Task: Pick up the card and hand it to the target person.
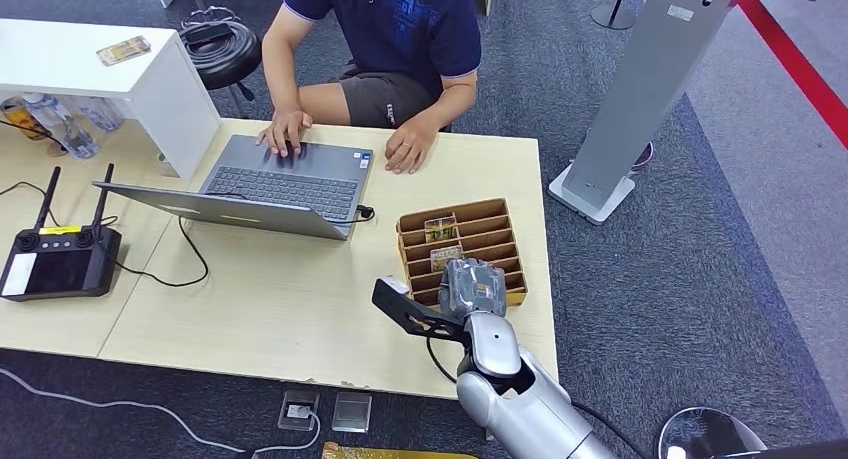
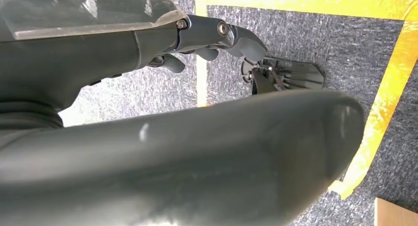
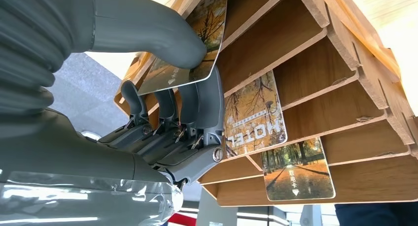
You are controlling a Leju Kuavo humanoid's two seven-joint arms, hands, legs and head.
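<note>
The right hand (image 1: 472, 287) was seen over the near end of the slotted wooden card holder (image 1: 505, 217), at about four o'clock on the desk (image 1: 280, 309). In the right wrist view a card (image 3: 197, 44) with an autumn-tree print was pinched between the thick thumb and the darker fingers (image 3: 199, 100), its lower part at the holder's slots. Two more cards (image 3: 254, 115) were lodged in further slots, one printed HOTEL. At twelve o'clock a seated person (image 1: 395, 29) was placed behind an open laptop (image 1: 285, 184), one hand at its keyboard edge, the other on the desk beside it. A black remote controller (image 1: 58, 259) lay at nine o'clock. The left hand (image 2: 217, 36) was hung over grey carpet marked with yellow tape (image 2: 389, 93), its fingers loosely curled, nothing held.
</note>
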